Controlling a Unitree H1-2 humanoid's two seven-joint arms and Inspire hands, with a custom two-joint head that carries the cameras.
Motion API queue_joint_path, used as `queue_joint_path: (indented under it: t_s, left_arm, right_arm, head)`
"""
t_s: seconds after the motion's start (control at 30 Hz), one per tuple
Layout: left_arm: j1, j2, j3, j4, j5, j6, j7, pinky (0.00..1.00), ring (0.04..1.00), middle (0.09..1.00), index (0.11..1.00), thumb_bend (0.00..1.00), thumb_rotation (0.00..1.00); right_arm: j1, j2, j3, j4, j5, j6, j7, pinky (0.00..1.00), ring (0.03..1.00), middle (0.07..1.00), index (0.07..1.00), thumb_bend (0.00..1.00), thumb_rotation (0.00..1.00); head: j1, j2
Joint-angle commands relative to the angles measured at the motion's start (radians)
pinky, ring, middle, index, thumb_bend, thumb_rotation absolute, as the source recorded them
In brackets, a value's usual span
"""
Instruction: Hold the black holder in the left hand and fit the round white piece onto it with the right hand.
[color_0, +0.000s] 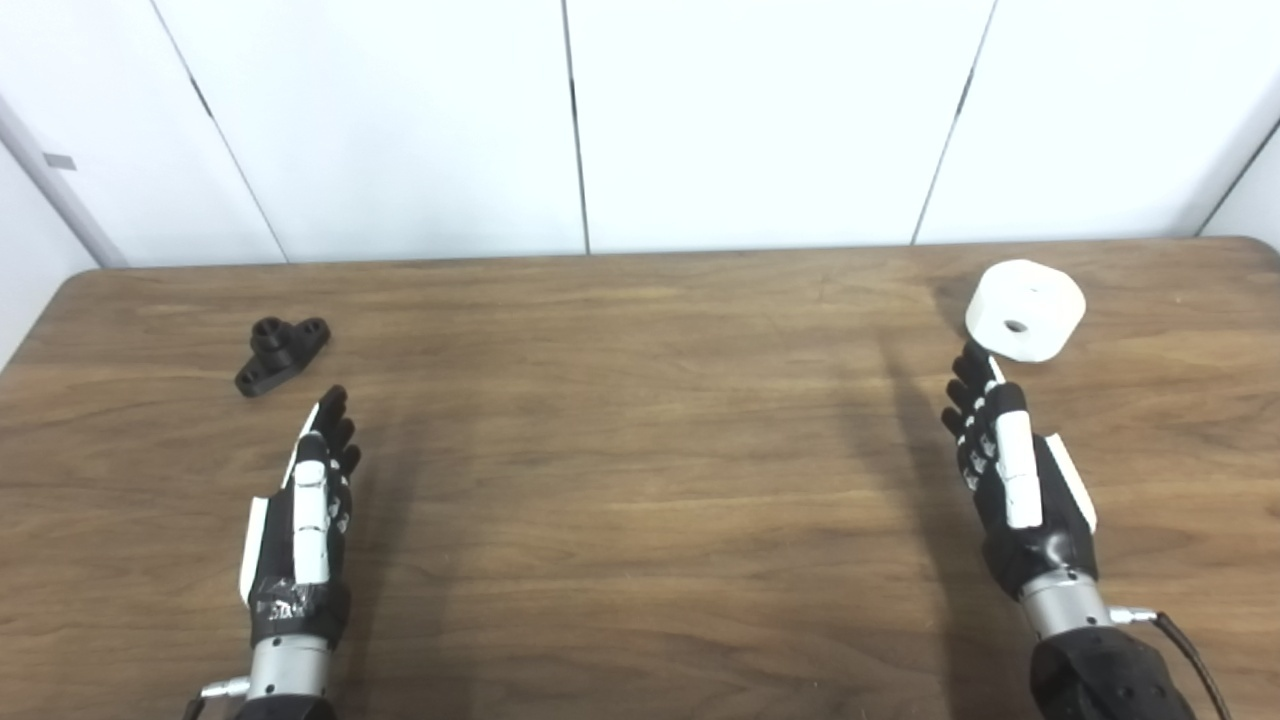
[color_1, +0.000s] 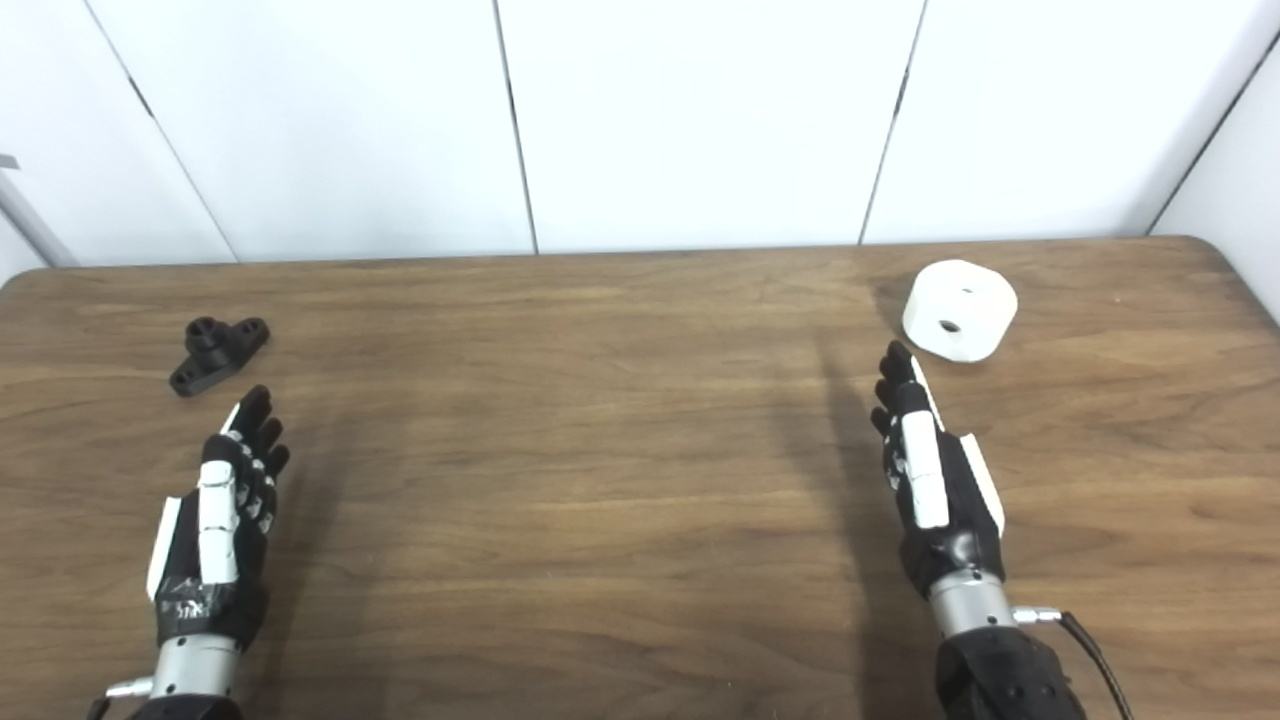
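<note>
Seen from the head, over a brown wooden table (color_0: 640, 480) backed by white wall panels (color_0: 760, 120). Far left, toward the back: black holder (color_0: 281, 354), small, lying flat on the wood, a raised collar in the middle and a lobe to each side, set on a slant. Just in front of it, near but not touching: left hand (color_0: 305, 520), edge-on, fingers straight and close together, holding nothing, tips aimed at the holder. Bare wood across the middle. At right: right hand (color_0: 1015, 480), likewise straight-fingered and empty, tips close beside the white piece (color_0: 1026, 309), contact not clear from either view. White piece resting on the table near the back right corner, a thick round disc with a small hole, holed face tipped toward the viewer. Nothing yet grasped, so both pickups and the fitting left to do. Likely risks, as judgement: holder low and flat, so fingers liable to slide over it or nudge it away instead of getting under; a slanted grip leaving the collar pointing off-axis; white piece liable to roll or skid toward the table edge if pushed by the fingertips; small hole hard to line up with the collar, with jamming or a dropped piece if pressed on askew.
</note>
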Motion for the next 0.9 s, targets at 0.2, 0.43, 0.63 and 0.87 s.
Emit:
queue_joint_path:
  t_s: [0.2,0.43,0.63,0.87]
  left_arm:
    - [-0.022,0.018,0.001,-0.013,-0.004,-0.041,-0.009,1.0,1.0,1.0,0.97,0.52,0.97]
    - [-0.016,0.013,-0.003,-0.026,0.004,-0.031,-0.004,1.0,1.0,1.0,0.968,0.5,0.98]
    - [-0.003,-0.004,-0.021,-0.039,0.029,-0.038,0.004,1.0,1.0,1.0,0.961,0.48,0.99]
    - [0.015,-0.044,-0.04,-0.029,0.067,-0.076,0.024,1.0,1.0,0.982,0.939,0.46,0.92]
  right_arm:
    - [-0.024,-0.001,0.001,-0.045,0.0,-0.009,-0.002,1.0,1.0,1.0,1.0,0.63,1.0]
    - [-0.02,-0.008,-0.002,-0.045,0.001,-0.018,0.002,1.0,1.0,1.0,1.0,0.61,1.0]
    - [-0.003,-0.028,-0.009,-0.05,0.008,-0.025,0.013,1.0,1.0,1.0,1.0,0.59,1.0]
    - [0.015,-0.056,-0.029,-0.05,0.048,-0.027,0.037,1.0,1.0,1.0,1.0,0.59,1.0]
  head:
    - [0.001,0.005]
    - [0.044,-0.02]
    - [0.182,-0.07]
    - [0.272,-0.14]
